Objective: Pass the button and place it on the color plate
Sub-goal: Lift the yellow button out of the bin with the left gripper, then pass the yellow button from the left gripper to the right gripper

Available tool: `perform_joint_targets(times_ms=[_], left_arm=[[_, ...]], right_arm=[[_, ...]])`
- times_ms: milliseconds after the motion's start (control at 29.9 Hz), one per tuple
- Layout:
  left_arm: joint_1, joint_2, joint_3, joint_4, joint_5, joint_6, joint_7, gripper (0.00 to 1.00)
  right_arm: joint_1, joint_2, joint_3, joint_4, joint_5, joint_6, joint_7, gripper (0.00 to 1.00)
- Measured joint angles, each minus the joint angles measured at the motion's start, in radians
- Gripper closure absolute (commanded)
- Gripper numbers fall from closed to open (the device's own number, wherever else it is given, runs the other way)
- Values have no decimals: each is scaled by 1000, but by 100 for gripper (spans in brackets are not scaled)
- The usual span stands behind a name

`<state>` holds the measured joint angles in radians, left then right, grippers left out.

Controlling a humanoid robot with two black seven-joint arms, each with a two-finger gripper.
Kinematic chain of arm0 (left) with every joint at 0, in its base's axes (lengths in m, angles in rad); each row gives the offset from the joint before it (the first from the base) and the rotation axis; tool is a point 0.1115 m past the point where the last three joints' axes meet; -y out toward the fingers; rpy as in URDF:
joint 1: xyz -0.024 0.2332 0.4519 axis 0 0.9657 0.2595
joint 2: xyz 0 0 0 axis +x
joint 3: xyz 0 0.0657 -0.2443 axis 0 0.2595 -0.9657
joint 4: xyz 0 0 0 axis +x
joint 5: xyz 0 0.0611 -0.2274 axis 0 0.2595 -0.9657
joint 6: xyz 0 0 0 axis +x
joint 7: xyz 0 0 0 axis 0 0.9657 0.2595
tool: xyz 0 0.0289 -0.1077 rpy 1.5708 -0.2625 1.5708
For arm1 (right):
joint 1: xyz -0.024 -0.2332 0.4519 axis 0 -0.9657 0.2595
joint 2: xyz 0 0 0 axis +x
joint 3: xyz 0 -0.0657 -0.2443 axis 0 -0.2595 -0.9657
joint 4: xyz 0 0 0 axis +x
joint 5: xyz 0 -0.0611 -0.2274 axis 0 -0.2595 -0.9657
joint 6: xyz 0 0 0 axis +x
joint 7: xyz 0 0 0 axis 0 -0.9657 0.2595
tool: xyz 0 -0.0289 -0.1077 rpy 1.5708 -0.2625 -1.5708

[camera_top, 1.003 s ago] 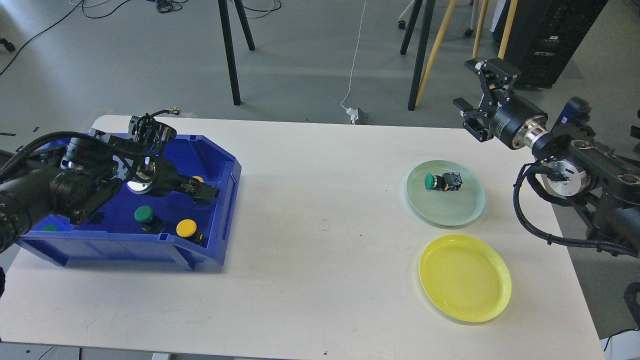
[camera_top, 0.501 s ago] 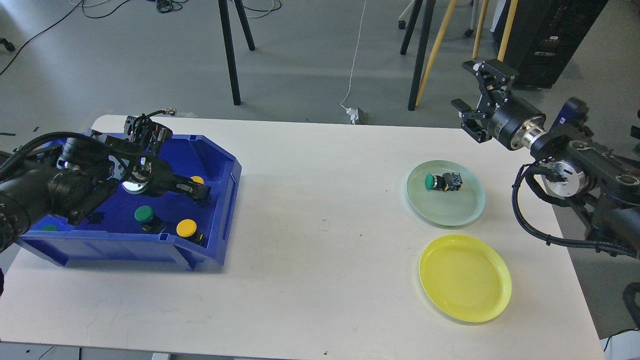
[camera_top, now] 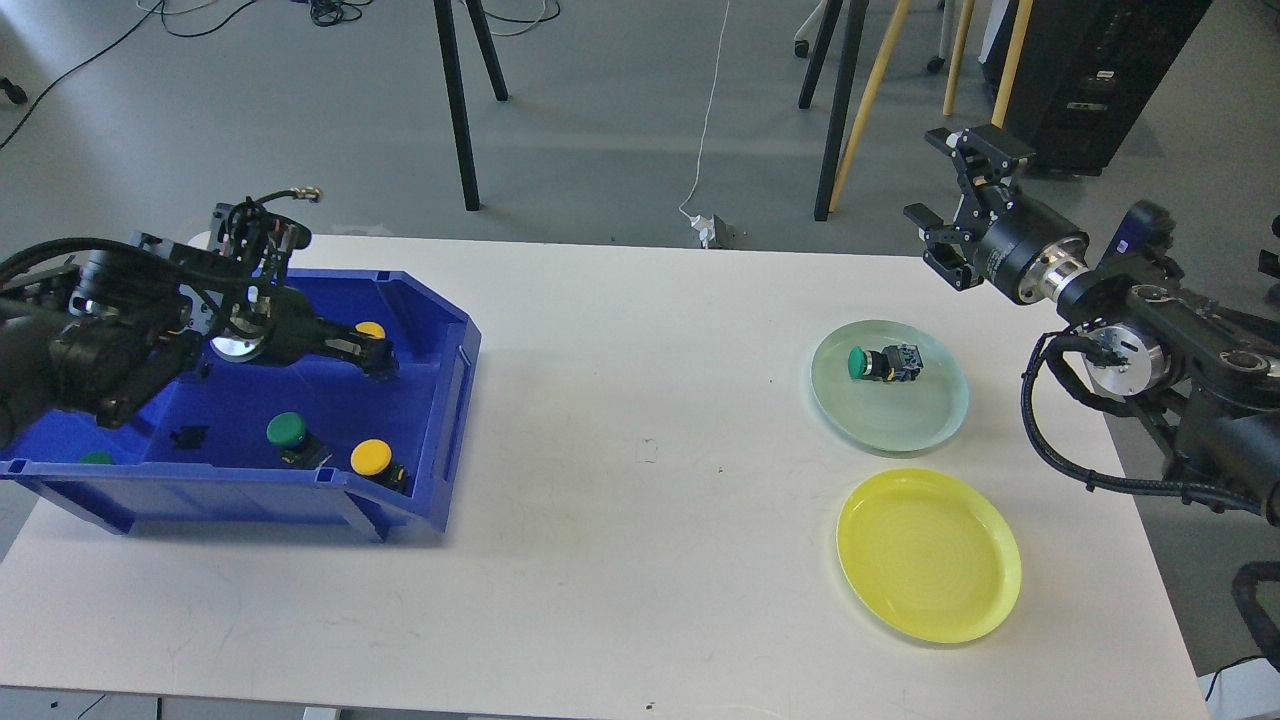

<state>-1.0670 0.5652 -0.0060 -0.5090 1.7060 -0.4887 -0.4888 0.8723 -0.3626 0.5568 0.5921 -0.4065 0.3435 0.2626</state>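
A: Where's the left gripper [camera_top: 378,357]?
B: Inside the blue bin [camera_top: 440,420], clamped on a yellow button [camera_top: 370,330].
A: The right gripper [camera_top: 950,215]?
B: Spread apart, beyond the worktop [camera_top: 640,560] edge; the yellow plate [camera_top: 928,556] lies bare.

On the tabletop [camera_top: 620,500], at the left edge: a bin [camera_top: 430,480]. Inside the bin, near its front wall: two buttons side by side [camera_top: 287,430] [camera_top: 371,457]; further back, a third button [camera_top: 370,329] just beside the left tool [camera_top: 378,358], which hangs within the bin. Toward the right edge: two plates, one [camera_top: 900,425] behind, the other [camera_top: 930,560] before it, near the front right corner. On the rear plate: one button [camera_top: 880,363], lying on its side. Above the far right corner: the right tool [camera_top: 945,220].
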Motion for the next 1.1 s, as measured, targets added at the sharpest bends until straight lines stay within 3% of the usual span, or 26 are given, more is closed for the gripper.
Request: perform_joint_targets(times_ms=[401,568,802,1103], left_arm=[[-4,407,-2,-441,-7,0,0,70],[-71,495,-83,-542,-26,0,0,70],[-173,466,-249,-527,-183,0,0,70],[-352,184,-262,-380,-389,0,0,70]], right_arm=[[58,72,-63,-67,1,2,2,14],[63,74,-66,-62,4,7,5,13],[85,78,-55,7,10,14,16,13],[94,136,56,160,11,-1,26,13]])
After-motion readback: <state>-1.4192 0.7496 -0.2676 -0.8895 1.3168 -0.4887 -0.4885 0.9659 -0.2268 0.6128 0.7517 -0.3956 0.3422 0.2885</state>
